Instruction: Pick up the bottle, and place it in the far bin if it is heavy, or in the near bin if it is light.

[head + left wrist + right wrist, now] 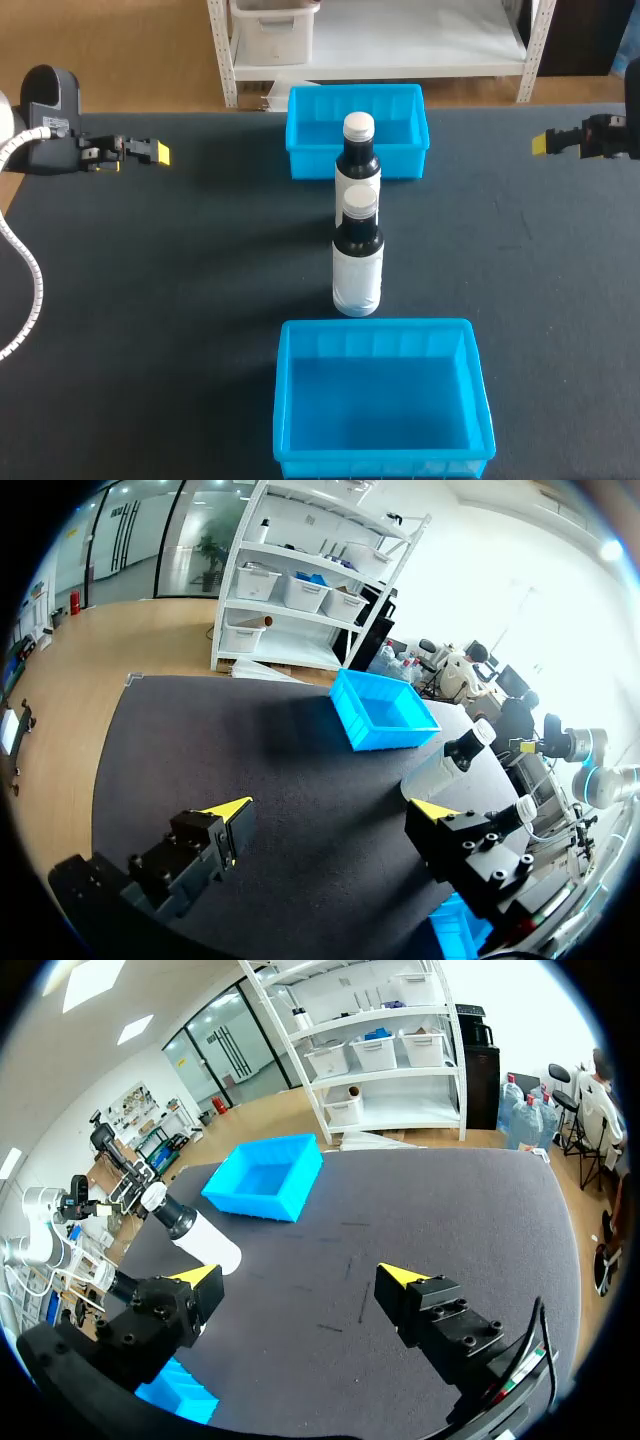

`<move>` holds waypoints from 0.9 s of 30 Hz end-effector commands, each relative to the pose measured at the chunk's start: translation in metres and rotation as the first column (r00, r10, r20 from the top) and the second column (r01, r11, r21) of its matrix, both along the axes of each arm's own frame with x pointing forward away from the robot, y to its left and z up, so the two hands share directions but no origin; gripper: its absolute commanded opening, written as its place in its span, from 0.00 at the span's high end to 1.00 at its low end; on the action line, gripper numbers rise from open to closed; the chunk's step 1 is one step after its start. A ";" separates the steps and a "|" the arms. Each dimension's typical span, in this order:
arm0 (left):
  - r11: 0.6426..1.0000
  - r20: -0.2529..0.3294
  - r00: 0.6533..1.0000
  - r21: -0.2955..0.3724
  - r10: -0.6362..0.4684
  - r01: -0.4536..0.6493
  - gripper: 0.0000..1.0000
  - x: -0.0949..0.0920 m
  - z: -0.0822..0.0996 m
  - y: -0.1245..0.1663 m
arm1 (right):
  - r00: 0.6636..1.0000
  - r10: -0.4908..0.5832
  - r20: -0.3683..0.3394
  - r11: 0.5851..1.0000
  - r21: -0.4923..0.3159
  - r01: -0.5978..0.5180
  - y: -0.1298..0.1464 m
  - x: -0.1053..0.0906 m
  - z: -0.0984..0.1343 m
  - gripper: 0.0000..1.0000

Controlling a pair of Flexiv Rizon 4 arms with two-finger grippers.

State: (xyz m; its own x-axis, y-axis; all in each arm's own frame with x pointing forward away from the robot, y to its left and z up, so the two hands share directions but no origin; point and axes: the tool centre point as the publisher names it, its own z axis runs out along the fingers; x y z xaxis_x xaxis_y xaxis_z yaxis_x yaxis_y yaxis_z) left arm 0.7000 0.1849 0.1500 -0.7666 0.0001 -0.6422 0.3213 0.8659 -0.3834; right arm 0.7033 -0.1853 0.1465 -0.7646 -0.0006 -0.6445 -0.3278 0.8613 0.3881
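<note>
The near bin [375,325] sits bottom centre. Above it the front bottle [357,265] and rear bottle [358,160] stand in file before the far bin [305,135]. The left gripper [160,153], upper left, and right gripper [541,143], upper right, gape empty. Grabbing one bottle may topple the other.

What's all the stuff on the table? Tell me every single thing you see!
Bottles: two, dark with white caps and labels, standing in a line at the table's middle; front bottle by the near bin, back bottle by the far bin.
Bins: two, bright blue, both with nothing inside; near bin at the front edge, far bin at the back edge.
Table: one, dark grey, under everything.
Left tool: one, black with yellow tips, open, at the left side, away from the bottles.
Right tool: one, black with yellow tips, open, at the right side, away from the bottles.
</note>
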 end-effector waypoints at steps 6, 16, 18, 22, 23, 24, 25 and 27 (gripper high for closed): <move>1.000 0.000 1.000 0.000 0.000 0.000 0.00 0.000 0.000 0.000 | 1.000 -0.003 -0.001 1.000 -0.003 0.003 0.000 -0.002 0.002 0.00; 1.000 0.000 1.000 0.000 0.000 0.000 0.00 0.000 0.000 0.000 | 0.834 0.542 0.098 0.832 -0.201 -0.517 0.001 0.003 0.017 0.00; 1.000 0.000 1.000 0.000 0.000 0.000 0.00 0.000 0.000 0.000 | 0.669 0.738 0.089 0.668 -0.235 -0.706 0.000 -0.004 0.025 0.00; 1.000 0.000 1.000 0.000 0.000 0.000 0.00 0.000 0.000 0.000 | 0.669 0.738 0.089 0.668 -0.235 -0.706 0.000 -0.004 0.025 0.00; 1.000 0.000 1.000 0.000 0.000 0.000 0.00 0.000 0.000 0.000 | 0.669 0.738 0.089 0.668 -0.235 -0.706 0.000 -0.004 0.025 0.00; 1.000 0.000 1.000 0.000 0.000 0.000 0.00 0.000 0.000 0.000 | 0.669 0.738 0.089 0.668 -0.235 -0.706 0.000 -0.004 0.025 0.00; 1.000 0.000 1.000 0.000 0.000 0.000 0.00 0.000 0.000 0.000 | 0.669 0.738 0.089 0.668 -0.235 -0.706 0.000 -0.004 0.025 0.00; 1.000 0.000 1.000 0.000 0.000 0.000 0.00 0.000 0.000 0.000 | 0.669 0.738 0.089 0.668 -0.235 -0.706 0.000 -0.004 0.025 0.00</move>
